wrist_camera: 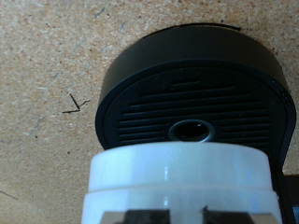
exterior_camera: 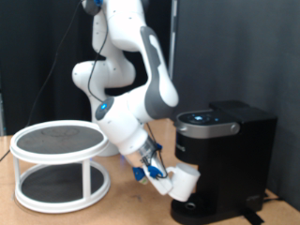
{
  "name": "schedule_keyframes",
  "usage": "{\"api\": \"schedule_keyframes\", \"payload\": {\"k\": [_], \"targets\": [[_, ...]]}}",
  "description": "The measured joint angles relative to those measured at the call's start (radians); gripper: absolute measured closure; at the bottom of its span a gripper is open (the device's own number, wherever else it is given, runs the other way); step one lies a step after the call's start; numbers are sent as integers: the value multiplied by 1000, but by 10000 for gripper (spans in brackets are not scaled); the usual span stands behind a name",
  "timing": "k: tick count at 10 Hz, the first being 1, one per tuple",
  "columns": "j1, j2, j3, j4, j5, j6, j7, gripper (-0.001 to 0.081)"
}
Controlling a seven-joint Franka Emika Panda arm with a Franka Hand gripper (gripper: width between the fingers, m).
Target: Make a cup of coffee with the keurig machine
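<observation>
The black keurig machine (exterior_camera: 225, 141) stands at the exterior view's right, lid closed, its round drip base (exterior_camera: 202, 212) at the bottom. My gripper (exterior_camera: 167, 174) reaches down towards that base and is shut on the white cup (exterior_camera: 186, 183), held tilted just above and beside the base. In the wrist view the cup's white rim (wrist_camera: 177, 182) fills the near edge. The round black drip base (wrist_camera: 196, 93) with its slotted grate lies just beyond it on the wooden table. The cup's handle is hidden.
A white two-tier round stand (exterior_camera: 61, 164) with dark mesh shelves stands at the exterior view's left on the wooden table (exterior_camera: 122, 206). A black curtain hangs behind. A small pen mark (wrist_camera: 73, 105) is on the table beside the drip base.
</observation>
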Motion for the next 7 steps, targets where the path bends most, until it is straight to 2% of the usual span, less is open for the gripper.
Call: {"api": "schedule_keyframes", "payload": {"k": [7], "targets": [[0, 43, 41, 14, 59, 51, -75, 805]]}}
